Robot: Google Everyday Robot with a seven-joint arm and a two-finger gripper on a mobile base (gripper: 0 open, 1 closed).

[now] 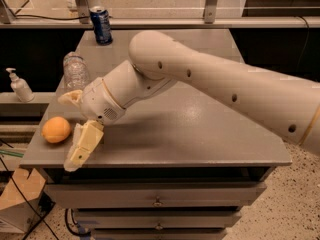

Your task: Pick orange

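The orange [55, 129] lies on the grey table [200, 134] near its front left corner. My gripper [67, 132] is open just to the right of the orange. One cream finger [82, 145] reaches down over the table's front edge. The other finger [70, 97] sits behind the orange. The orange lies at the mouth of the open jaws and nothing is held. The big white arm [215, 89] stretches across the table from the right.
A clear plastic bottle [75, 71] stands behind the gripper at the left edge. A blue can [101, 25] stands at the back left. A pump bottle [20, 86] stands on a ledge to the left. Drawers [157, 201] lie below the tabletop.
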